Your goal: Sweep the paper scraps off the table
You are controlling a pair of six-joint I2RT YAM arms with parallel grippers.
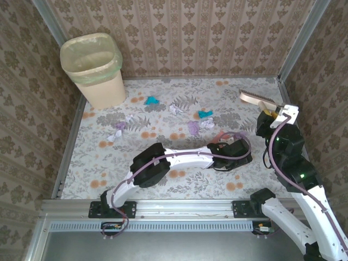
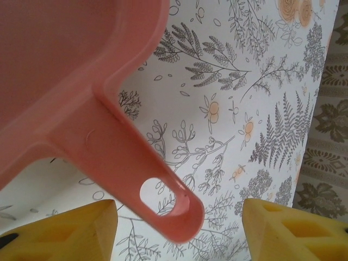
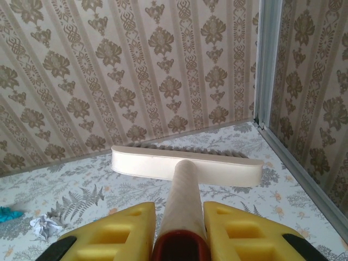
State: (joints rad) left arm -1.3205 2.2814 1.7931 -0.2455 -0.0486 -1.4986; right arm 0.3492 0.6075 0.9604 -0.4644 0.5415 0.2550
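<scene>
The right gripper [image 3: 179, 205] is closed on the handle of the brush [image 3: 185, 166], whose cream head is positioned near the far right corner of the table [image 1: 98, 157]. The left gripper [image 2: 179, 204] is open: the handle of the pink dustpan [image 2: 81, 81] is seen between the yellow fingers [image 2: 70, 234], clear of both. The paper scraps [image 1: 193, 128] are scattered over the middle of the cloth, between the dustpan and the bin [image 1: 95, 68].
</scene>
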